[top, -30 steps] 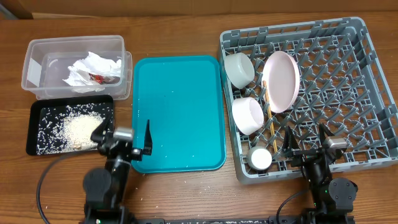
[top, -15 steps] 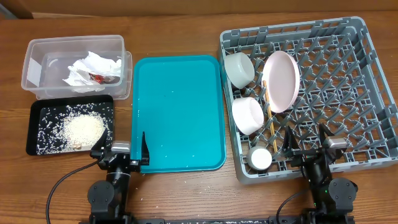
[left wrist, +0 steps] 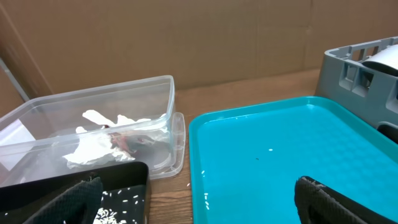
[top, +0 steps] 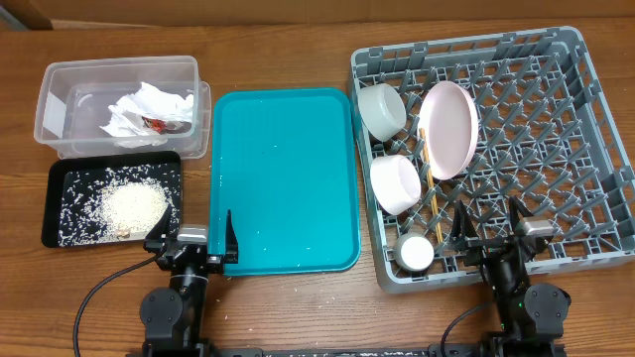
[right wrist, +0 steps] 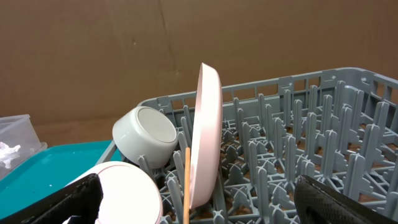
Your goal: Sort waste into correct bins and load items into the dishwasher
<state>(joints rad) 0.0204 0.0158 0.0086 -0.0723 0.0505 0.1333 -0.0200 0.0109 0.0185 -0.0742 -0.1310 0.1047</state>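
Observation:
The clear tub at the back left holds the crumpled white napkin with a red-brown scrap; both show in the left wrist view. The black tray holds the rice. The grey dish rack holds a pale pink plate on edge, a grey-green bowl, a white bowl, a small white cup and a chopstick. My left gripper is open and empty at the teal tray's near left corner. My right gripper is open and empty over the rack's near edge.
The teal serving tray lies in the middle with a few rice grains on it. A few grains lie on the wood near its front. A brown cardboard wall stands behind the table.
My left gripper has drawn back from over the black tray toward the near edge. It has been still for the last half second. The right arm has not moved.

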